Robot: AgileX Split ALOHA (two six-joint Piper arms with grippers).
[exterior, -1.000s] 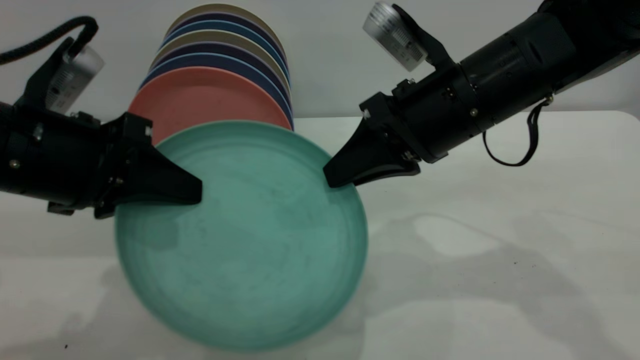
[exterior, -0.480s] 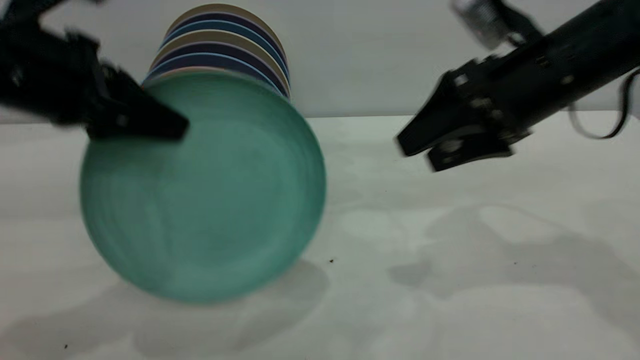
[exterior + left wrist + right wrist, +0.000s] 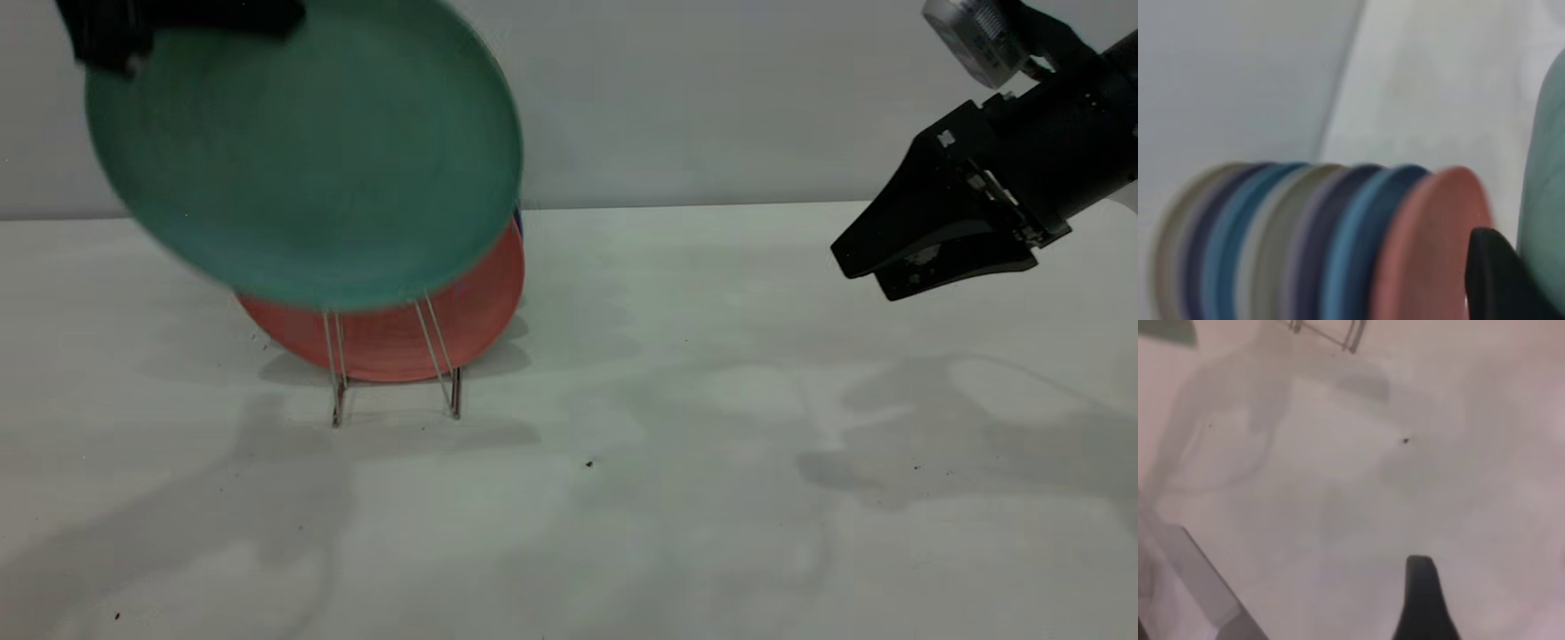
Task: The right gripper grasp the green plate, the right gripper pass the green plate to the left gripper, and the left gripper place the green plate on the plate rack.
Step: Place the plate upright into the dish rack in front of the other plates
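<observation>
The left claw (image 3: 267, 16) is gripping the green plate (image 3: 302, 156) by its upper rim, holding it in the air above and just in front of the plate rack (image 3: 396, 364), whose wire loops are already carrying a salmon plate (image 3: 427, 333) with more plates (image 3: 1271, 240) behind it. The right claw (image 3: 867, 271) is hanging empty, well away from the rack, its jaws mostly open. The risk, by this judgement, is the tilted plate coming down onto the salmon plate's rim or a wire top instead of an open slot, knocking the rack across the surface (image 3: 711, 489).
</observation>
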